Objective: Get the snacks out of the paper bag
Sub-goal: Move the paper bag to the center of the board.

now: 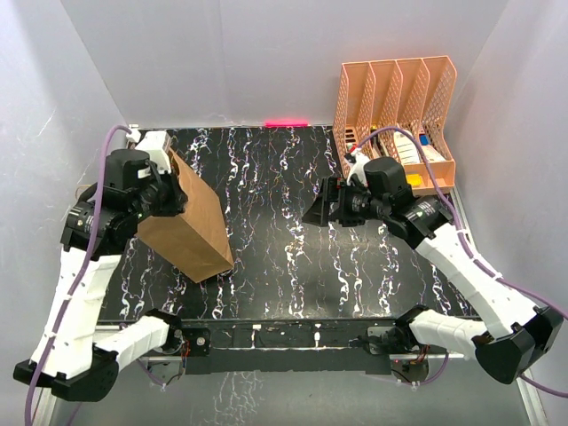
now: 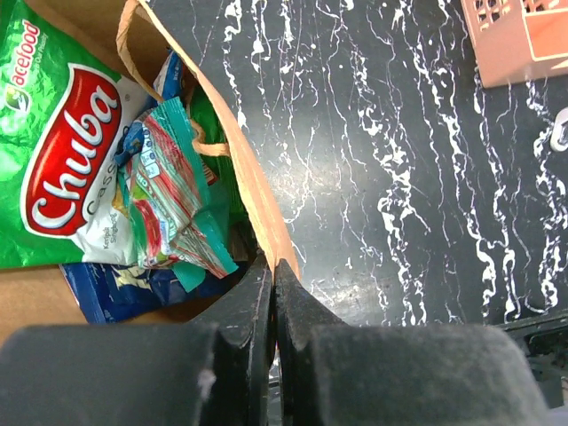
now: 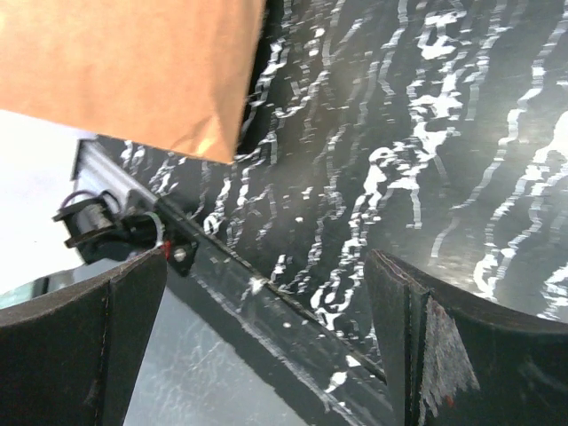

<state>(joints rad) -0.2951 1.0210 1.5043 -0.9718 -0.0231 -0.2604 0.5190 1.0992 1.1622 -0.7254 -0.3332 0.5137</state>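
Your left gripper [image 2: 273, 266] clamps paper bag [image 1: 185, 222] rim, likely to expose snacks [image 2: 133, 177]; right gripper [image 1: 318, 211], fingers apart, faces paper bag, free to reach in.

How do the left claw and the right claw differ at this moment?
The left claw is shut, pinching the rim of the paper bag; the right claw is open and holds nothing. The left claw is at the bag's mouth; the right claw hangs apart from the bag, above the table. Both are black.
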